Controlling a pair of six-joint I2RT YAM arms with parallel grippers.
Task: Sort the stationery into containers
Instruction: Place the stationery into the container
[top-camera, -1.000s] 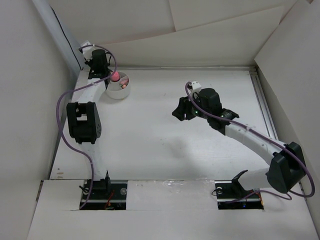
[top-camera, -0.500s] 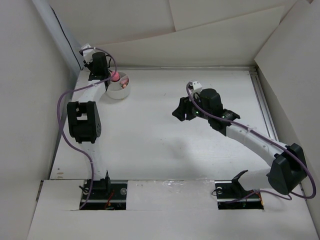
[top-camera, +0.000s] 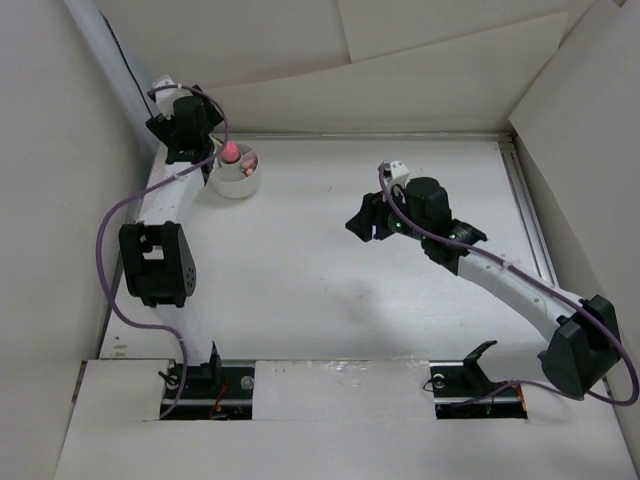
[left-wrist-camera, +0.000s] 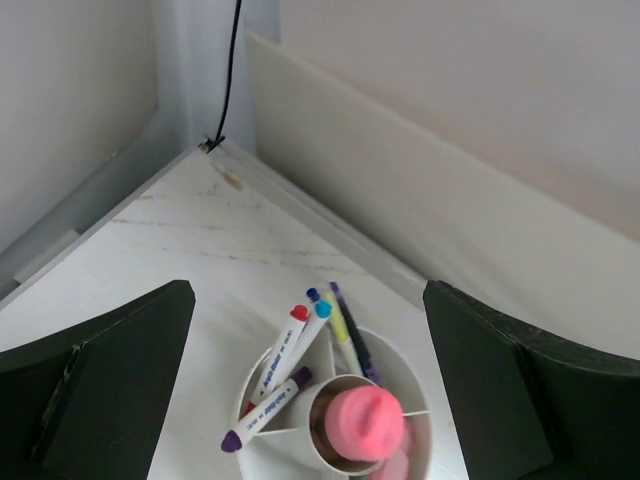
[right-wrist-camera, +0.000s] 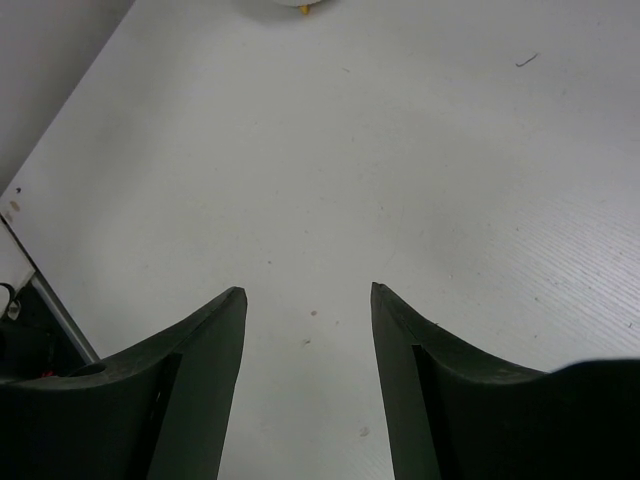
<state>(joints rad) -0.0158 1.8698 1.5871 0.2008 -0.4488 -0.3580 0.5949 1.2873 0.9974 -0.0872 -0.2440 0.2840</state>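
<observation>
Top: cup (top-camera: 240, 186) at far-left corner, pink-cap tube (top-camera: 231, 152) inside. L gripper (top-camera: 185, 138) just beside it. R gripper (top-camera: 365, 222) mid-table, well apart.
L wrist: fingers (left-wrist-camera: 110, 380) wide apart, empty. Pens (left-wrist-camera: 285, 360) lean over rim, so careless L swing could clip them and tip cup.
R wrist: fingers (right-wrist-camera: 190, 380) apart, nothing between, only table (right-wrist-camera: 300, 150) below. Low risk.

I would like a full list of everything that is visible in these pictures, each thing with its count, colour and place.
table: one, white, walled by pale panels.
cup: one, white, round with dividers, far left corner of the table.
markers: at least four, caps red, blue and purple, leaning in the cup's outer compartments.
tube: one, pink cap, upright in the cup's centre.
cable: one, black, running down the corner wall.
left jaws: one pair, black, open, above the cup.
right jaws: one pair, black, open, empty, above the table's middle right.
</observation>
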